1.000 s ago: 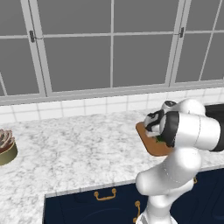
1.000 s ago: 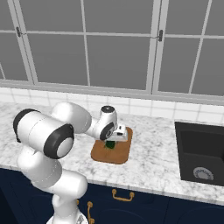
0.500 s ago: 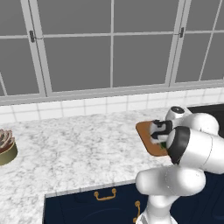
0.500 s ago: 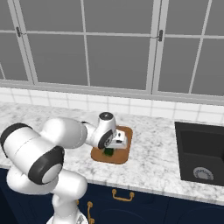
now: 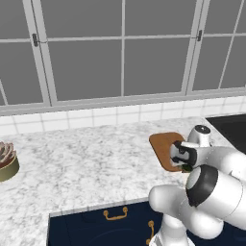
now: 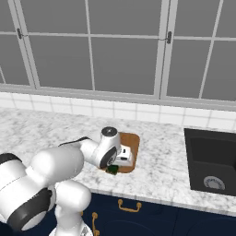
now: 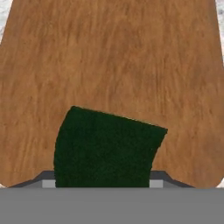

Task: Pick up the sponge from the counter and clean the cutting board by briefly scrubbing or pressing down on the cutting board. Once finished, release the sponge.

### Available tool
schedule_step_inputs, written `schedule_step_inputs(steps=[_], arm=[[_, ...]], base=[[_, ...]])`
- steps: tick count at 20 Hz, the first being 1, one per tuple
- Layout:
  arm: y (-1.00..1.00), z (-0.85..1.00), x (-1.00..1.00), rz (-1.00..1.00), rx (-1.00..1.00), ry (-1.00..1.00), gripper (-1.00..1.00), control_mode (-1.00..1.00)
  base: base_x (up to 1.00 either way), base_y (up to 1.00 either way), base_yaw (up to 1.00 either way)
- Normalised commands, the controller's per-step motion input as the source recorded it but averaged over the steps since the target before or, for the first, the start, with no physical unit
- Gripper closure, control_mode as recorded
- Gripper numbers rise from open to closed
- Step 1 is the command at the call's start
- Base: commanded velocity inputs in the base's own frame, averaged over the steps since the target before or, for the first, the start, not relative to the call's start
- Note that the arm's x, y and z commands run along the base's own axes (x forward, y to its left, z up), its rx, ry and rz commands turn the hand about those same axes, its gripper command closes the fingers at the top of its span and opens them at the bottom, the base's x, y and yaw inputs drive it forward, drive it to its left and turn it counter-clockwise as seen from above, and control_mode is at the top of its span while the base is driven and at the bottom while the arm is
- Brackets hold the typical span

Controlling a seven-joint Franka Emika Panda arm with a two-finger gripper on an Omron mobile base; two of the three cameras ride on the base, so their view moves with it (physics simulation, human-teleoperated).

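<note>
claw point(image 6: 113, 168) gripping sponge point(image 7: 105, 146), over cutting board point(image 7: 113, 61)

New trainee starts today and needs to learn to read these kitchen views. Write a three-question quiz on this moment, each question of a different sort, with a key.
1. True or false: the sponge lies over the cutting board.
2. Multiple choice: in the right base view, the black sink sits where relative to the cutting board? A) to its left B) to its right C) on top of it
3. Fill in: the drawer handles on the navy cabinets under the counter are ____ in colour.

Key
1. True: the hand view shows the dark green sponge between the gripper fingers with brown wood all around it.
2. B.
3. Gold.
</note>
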Motion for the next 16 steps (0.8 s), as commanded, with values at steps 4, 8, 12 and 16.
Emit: schedule_step_inputs(steps=[4,8,12,16], arm=[[-0.27,0.4,-0.05,0.0,0.0,0.0,1.0,-1.0],[-0.26,0.71,0.25,0.01,0.0,0.01,1.0,-1.0],[-0.09,0.29,0.78,0.01,0.0,0.0,1.0,-1.0],[-0.21,0.06,1.0,0.0,0.0,0.0,1.0,-1.0]], base=[[0.0,0.0,0.0],[0.0,0.0,0.0],[0.0,0.0,0.0],[0.0,0.0,0.0]])
